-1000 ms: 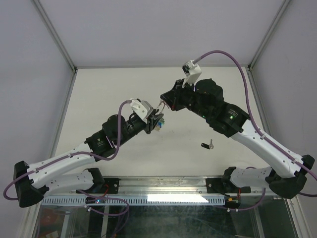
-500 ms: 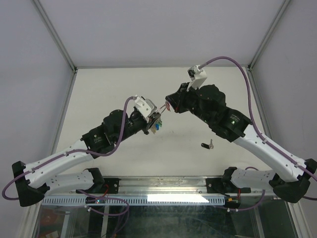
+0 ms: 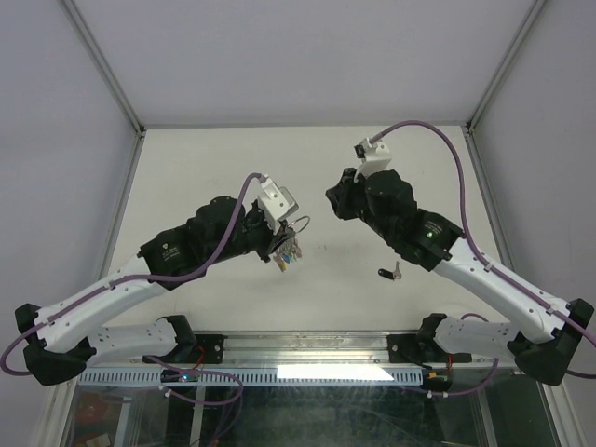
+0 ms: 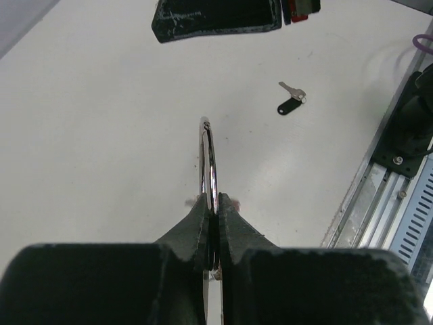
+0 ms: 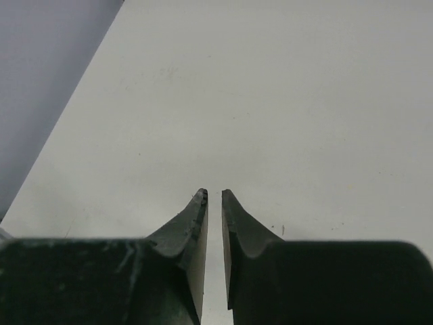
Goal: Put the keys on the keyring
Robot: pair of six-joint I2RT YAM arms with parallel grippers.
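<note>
Left gripper (image 4: 213,203): closed on the thin silver wire keyring (image 4: 208,159). The two black fingers clamp the lower arc of the ring, which stands edge-on and upright between them in the left wrist view. In the top view this gripper is held above the white table (image 3: 205,168), near its middle. A bunch of small silver keys with coloured plastic tags (image 3: 287,254) hangs from the ring just below the fingers. Blue, yellow and green tags can be made out. Any print on them is too small to read.

Right gripper (image 5: 214,196): nearly closed. The right wrist view shows only a narrow slit between the fingertips, with nothing in it and bare table beyond. In the top view it faces the left gripper across a clear gap, apart from the ring.

One small silver key with a black oval tag (image 3: 389,272) lies flat on the table. It is on the right side, beneath the right arm and well apart from both grippers.

A red part shows beside the right gripper at the top edge of the left wrist view. What it is cannot be told.
</note>
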